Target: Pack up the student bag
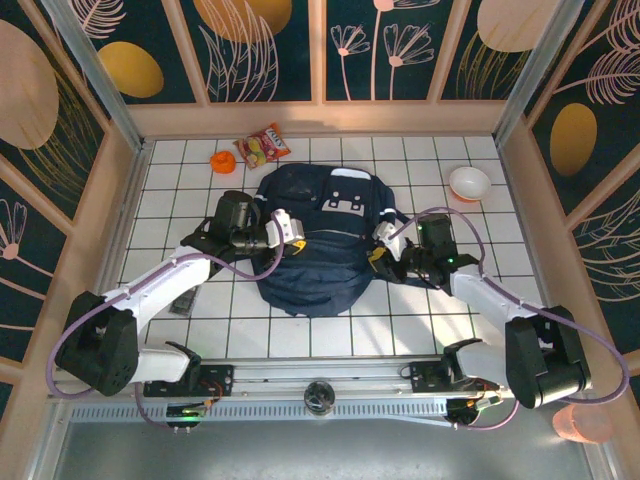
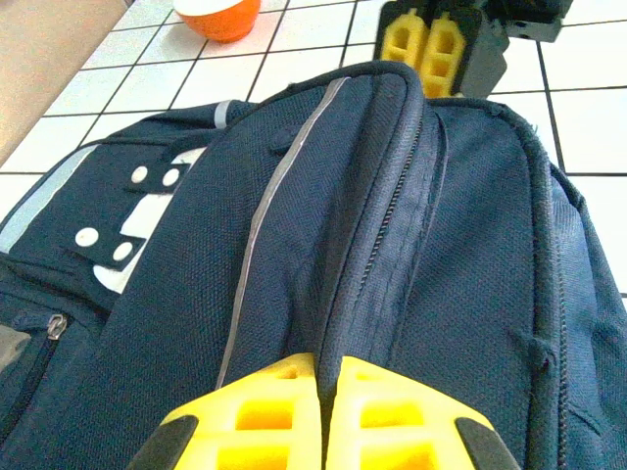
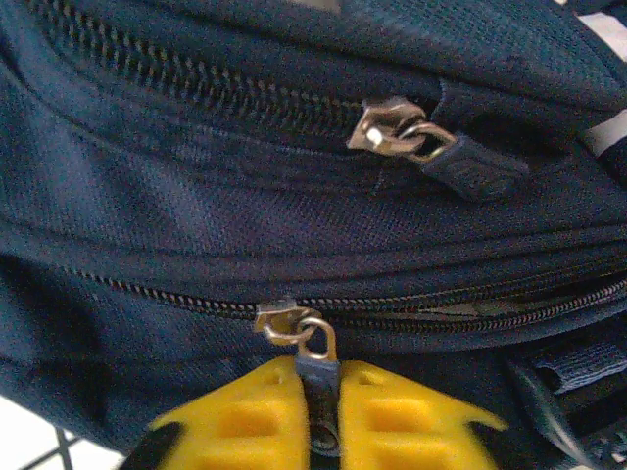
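Note:
The student bag (image 1: 320, 250) is a dark navy backpack lying flat in the middle of the tiled table. My left gripper (image 1: 290, 228) is at its left side, shut on a raised fold of the bag's fabric (image 2: 377, 245) beside a zipper seam; the yellow fingers (image 2: 265, 401) pinch the cloth. At the bag's right side my right gripper (image 1: 383, 245) is shut on the dark pull tab (image 3: 315, 384) of a zipper, whose metal slider (image 3: 279, 321) sits just above the yellow fingers (image 3: 235, 416). That zipper gapes slightly to the right. A second zipper pull (image 3: 470, 168) hangs higher up.
Behind the bag lie an orange object (image 1: 222, 161) and a colourful snack packet (image 1: 263, 146). A white bowl (image 1: 469, 182) stands at the back right. A small dark item (image 1: 183, 300) lies by the left arm. Wooden walls border the table.

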Robot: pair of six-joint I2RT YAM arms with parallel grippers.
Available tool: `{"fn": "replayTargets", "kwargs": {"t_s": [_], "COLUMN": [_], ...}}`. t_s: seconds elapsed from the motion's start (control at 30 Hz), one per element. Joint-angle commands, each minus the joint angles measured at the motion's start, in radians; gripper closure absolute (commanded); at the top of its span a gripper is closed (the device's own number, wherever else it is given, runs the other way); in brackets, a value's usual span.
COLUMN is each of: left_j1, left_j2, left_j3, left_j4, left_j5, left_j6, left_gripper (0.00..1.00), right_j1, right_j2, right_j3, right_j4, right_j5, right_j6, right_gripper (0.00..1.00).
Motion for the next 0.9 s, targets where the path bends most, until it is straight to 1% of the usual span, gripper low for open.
{"fn": "replayTargets", "kwargs": {"t_s": [0.0,0.07,0.13,0.2,0.23,0.3,0.33,0.4,0.47,0.6,0.63,0.73,0.77,0.8,0.83,0.87], "left_j1": [0.011,0.01,0.002,-0.029,-0.059,-0.133,-0.167,-0.22,-0.261,-0.338,-0.352,-0.376,-0.378,-0.379,-0.38,-0.379], "left_j2": [-0.028,-0.028,-0.028,-0.036,-0.041,-0.045,-0.041,-0.018,0.022,0.121,0.145,0.19,0.2,0.205,0.206,0.201], "left_j3": [0.054,0.057,0.082,0.1,0.106,0.111,0.112,0.118,0.128,0.145,0.18,0.194,0.191,0.185,0.179,0.171], "left_j4": [0.078,0.056,0.005,-0.03,-0.04,-0.055,-0.053,-0.044,-0.031,-0.05,-0.06,-0.061,-0.055,-0.048,-0.038,-0.027], "left_j5": [0.036,0.022,0.017,-0.015,-0.062,-0.171,-0.212,-0.265,-0.312,-0.374,-0.371,-0.351,-0.358,-0.37,-0.39,-0.403], "left_j6": [-0.008,0.012,0.033,0.027,0.028,0.038,0.031,0.0,-0.041,-0.051,-0.05,-0.055,-0.055,-0.055,-0.053,-0.049], "left_gripper": [1.0,0.87,0.71,0.52,0.42,0.3,0.26,0.21,0.19,0.15,0.15,0.19,0.24,0.32,0.46,0.63], "right_j1": [0.002,0.002,0.005,0.004,0.004,0.004,0.005,0.005,0.005,0.005,0.006,0.007,0.006,0.006,0.005,0.003], "right_j2": [-0.034,-0.063,-0.091,-0.11,-0.115,-0.119,-0.118,-0.115,-0.114,-0.123,-0.127,-0.134,-0.136,-0.135,-0.133,-0.13], "right_j3": [0.031,0.029,0.031,0.032,0.032,0.034,0.035,0.04,0.046,0.055,0.057,0.064,0.068,0.071,0.076,0.08], "right_j4": [0.02,0.021,0.021,0.021,0.019,0.015,0.011,0.0,-0.014,-0.029,-0.029,-0.031,-0.033,-0.036,-0.041,-0.046], "right_j5": [-0.006,-0.016,-0.03,-0.042,-0.043,-0.04,-0.039,-0.036,-0.033,-0.024,-0.023,-0.019,-0.015,-0.01,-0.002,0.012], "right_j6": [-0.007,0.001,0.01,0.016,0.017,0.022,0.022,0.022,0.024,0.034,0.037,0.049,0.052,0.055,0.059,0.063], "right_gripper": [1.0,1.0,1.0,1.0,1.0,1.0,1.0,1.0,1.0,1.0,1.0,1.0,1.0,1.0,1.0,1.0]}}
